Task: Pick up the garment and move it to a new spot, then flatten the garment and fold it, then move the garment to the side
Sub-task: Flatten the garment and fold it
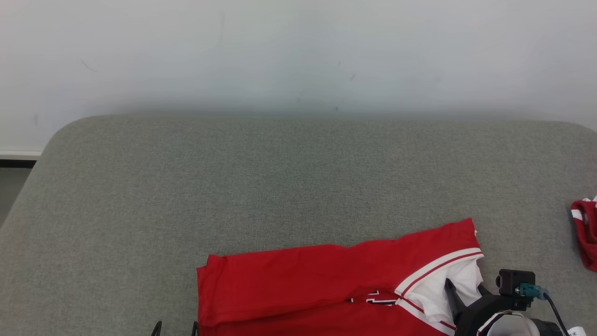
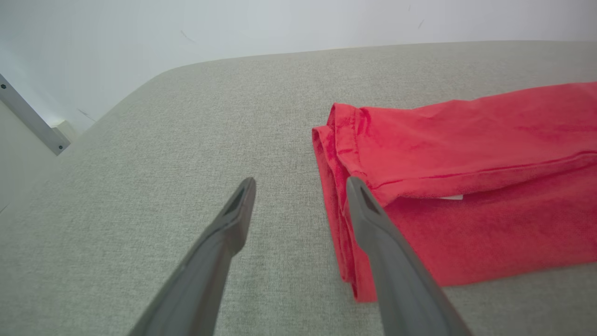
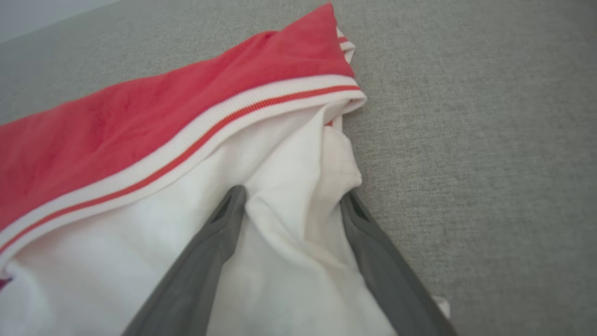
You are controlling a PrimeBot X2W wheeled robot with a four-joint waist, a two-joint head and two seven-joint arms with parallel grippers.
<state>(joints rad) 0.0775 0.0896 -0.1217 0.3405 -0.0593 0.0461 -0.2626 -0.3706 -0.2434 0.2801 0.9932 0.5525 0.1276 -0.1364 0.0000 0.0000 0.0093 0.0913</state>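
The garment [image 1: 326, 284], red with a white sleeve and a red-and-white striped trim, lies folded near the front edge of the grey padded table [image 1: 298, 177]. My left gripper [image 2: 301, 182] stands open at the garment's [image 2: 466, 177] left folded edge, its right finger over the red hem and its left finger over bare table. Its two tips [image 1: 176, 330] just show at the bottom of the head view. My right gripper [image 3: 293, 192] is open and astride a ridge of the white sleeve [image 3: 298, 154] at the garment's right end, where it [image 1: 466, 291] rests low on the cloth.
Another bundle of red cloth with white trim [image 1: 585, 233] lies at the table's right edge. A pale wall [image 1: 298, 56] stands behind the table. The table's rounded far-left corner [image 2: 154, 79] shows in the left wrist view, with a metal bar [image 2: 28, 116] beyond.
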